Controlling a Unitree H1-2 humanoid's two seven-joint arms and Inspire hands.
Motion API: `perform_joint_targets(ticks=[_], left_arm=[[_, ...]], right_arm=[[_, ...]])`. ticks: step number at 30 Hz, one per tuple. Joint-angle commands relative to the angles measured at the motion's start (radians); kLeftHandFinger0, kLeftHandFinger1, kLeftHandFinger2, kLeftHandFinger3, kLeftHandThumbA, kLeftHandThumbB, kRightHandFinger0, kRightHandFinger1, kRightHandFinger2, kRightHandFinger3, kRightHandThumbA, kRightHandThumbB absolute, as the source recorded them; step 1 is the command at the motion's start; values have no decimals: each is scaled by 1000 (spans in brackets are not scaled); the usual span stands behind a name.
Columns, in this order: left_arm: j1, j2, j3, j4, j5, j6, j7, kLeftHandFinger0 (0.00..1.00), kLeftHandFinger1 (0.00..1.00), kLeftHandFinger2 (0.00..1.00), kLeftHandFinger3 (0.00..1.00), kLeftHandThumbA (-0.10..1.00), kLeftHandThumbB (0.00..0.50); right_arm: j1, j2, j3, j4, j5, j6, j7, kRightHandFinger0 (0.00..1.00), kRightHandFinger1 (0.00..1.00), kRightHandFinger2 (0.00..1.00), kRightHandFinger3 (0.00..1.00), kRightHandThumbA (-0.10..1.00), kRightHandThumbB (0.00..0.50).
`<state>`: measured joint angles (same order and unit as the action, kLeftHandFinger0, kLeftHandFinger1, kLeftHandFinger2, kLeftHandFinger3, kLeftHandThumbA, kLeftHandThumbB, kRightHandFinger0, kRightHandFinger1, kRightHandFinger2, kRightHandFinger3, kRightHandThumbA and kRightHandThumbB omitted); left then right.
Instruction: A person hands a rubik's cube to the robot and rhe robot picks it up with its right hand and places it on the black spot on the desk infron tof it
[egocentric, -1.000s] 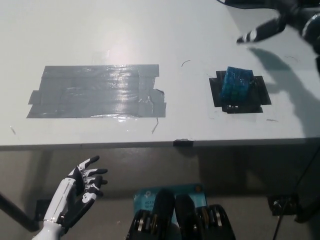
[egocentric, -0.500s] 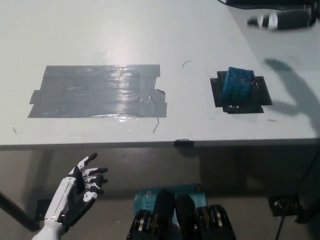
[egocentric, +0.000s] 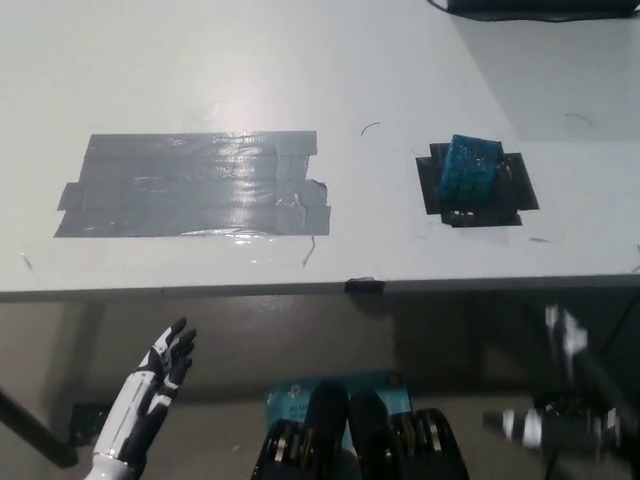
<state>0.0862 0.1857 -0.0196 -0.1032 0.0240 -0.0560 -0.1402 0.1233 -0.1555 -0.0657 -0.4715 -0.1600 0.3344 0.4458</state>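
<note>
The Rubik's cube (egocentric: 470, 168), showing blue faces, rests on the black spot (egocentric: 518, 192) at the right of the white desk, with nothing touching it. My black right hand (egocentric: 556, 420) is low at the bottom right, below the desk's front edge. It is blurred, its fingers are spread and it holds nothing. At the lower left, under the desk edge, my white left hand (egocentric: 152, 398) rests open with its fingers stretched out.
A wide patch of grey tape (egocentric: 190, 185) covers the left-middle of the desk. A small black clip (egocentric: 363, 285) sits on the front edge. A dark object (egocentric: 530, 5) lies along the far right edge.
My right hand has left the far right above the desk and now hangs low at the bottom right, below the desk edge. The left hand's fingers have straightened. The cube stays put.
</note>
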Motion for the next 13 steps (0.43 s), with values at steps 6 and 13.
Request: perform_joint_targets(ticks=[6, 13], left_arm=[[89, -31, -23, -36, -54, -76, -18, 1000, 1000, 1000, 1000, 978, 358], [99, -59, -3, -59, -48, -44, 18, 1000, 1000, 1000, 1000, 1000, 383]], right_arm=[[129, 95, 3, 221, 138, -423, -84, 1000, 1000, 1000, 1000, 1000, 393], [111, 104, 6, 300, 173, -421, -64, 1000, 1000, 1000, 1000, 1000, 423]])
